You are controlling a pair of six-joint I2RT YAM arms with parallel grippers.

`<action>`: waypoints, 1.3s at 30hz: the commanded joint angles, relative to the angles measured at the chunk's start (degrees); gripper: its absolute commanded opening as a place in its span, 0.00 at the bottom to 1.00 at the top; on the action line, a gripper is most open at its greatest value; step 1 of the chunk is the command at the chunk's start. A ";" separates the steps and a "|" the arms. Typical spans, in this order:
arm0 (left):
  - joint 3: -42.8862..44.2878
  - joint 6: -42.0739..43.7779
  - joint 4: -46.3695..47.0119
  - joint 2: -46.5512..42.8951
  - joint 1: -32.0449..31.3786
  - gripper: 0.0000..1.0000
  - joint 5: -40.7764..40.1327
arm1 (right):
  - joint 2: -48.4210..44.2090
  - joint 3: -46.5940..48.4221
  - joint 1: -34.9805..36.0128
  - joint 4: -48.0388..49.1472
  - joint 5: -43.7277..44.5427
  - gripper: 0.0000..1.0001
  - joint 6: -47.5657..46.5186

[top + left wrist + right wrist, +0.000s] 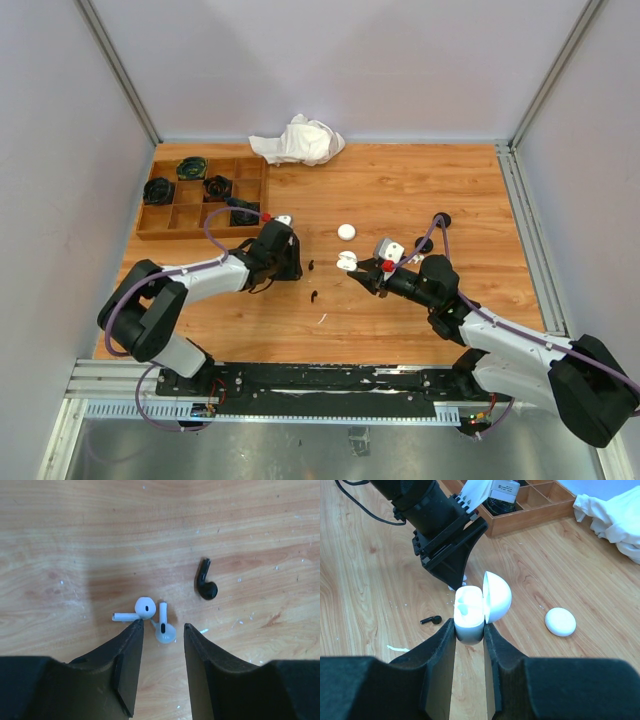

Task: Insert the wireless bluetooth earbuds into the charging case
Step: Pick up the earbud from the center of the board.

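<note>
My left gripper point(161, 626) hangs low over the table point(60, 540), jaws apart, with nothing gripped. Just ahead of the tips lie two white buds point(145, 607), very close together. One has its stem pointing left; the other lies in line with the gap between my jaws, stem pointing away from me. A black bud point(206, 585) lies near them on the right, clearly apart. My right gripper point(469, 630) is closed on the case point(469, 607) and holds it above the table, the lid point(497, 597) swung open to one side.

I judge the buds to be very light, hard and smooth. On the round head the jaws would likely slip and shoot the bud away, so I would pinch gently across the stem, close under the head. Because the two lie so close, closing on one may push the other.

Some things I cannot settle. I cannot tell whether my left finger touches the first bud, or whether the two buds touch each other. The inside of the case looks pale, but I cannot tell whether its hollows are free. From above, my own arm covers the white buds.
</note>
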 commanded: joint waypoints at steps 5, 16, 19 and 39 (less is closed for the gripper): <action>4.66 4.63 -0.07 3.87 0.68 0.41 1.62 | -0.60 0.06 1.18 0.71 0.95 0.02 -1.12; 5.90 10.26 -2.19 4.59 0.27 0.39 10.73 | -1.36 0.15 1.41 -0.06 1.13 0.02 -1.43; 6.38 12.35 -3.64 4.48 -0.58 0.39 11.78 | -1.27 0.23 1.39 -0.21 1.22 0.02 -1.43; 7.40 9.86 -9.31 4.02 -2.73 0.42 0.57 | -2.01 0.39 1.68 -1.07 1.33 0.04 -1.76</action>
